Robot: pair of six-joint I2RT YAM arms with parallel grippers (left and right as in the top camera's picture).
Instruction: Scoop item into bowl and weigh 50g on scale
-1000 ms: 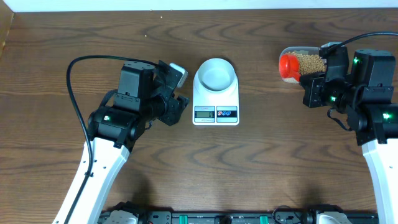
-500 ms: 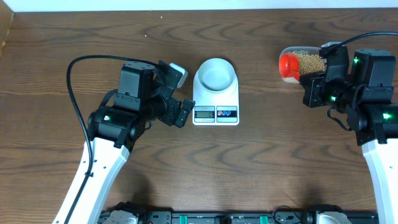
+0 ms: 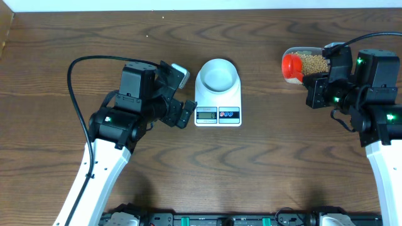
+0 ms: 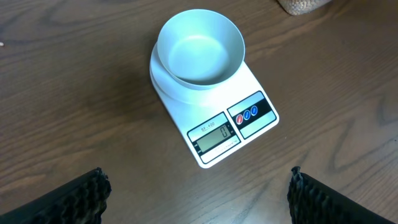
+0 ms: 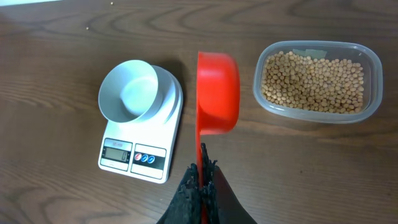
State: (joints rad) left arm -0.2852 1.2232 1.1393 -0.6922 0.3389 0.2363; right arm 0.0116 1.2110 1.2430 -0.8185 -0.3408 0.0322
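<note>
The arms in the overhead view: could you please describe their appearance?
Both the left arm and right arm have white lower links, black blocky upper housings with small green lights, and trailing black cables. The claw fingers are black and ribbed.

The bowl (image 5: 127,90) sits on the scale (image 5: 172,107), with the tub (image 5: 374,63) of beans (image 5: 311,81) well to its right.

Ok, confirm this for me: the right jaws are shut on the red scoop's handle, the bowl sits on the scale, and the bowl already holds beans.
One thing is wrong: the bowl is empty, as the left wrist view shows. The beans lie in the clear tub. The rest stands: the right jaws are shut on the red scoop by its handle, and the bowl sits on the scale.
</note>
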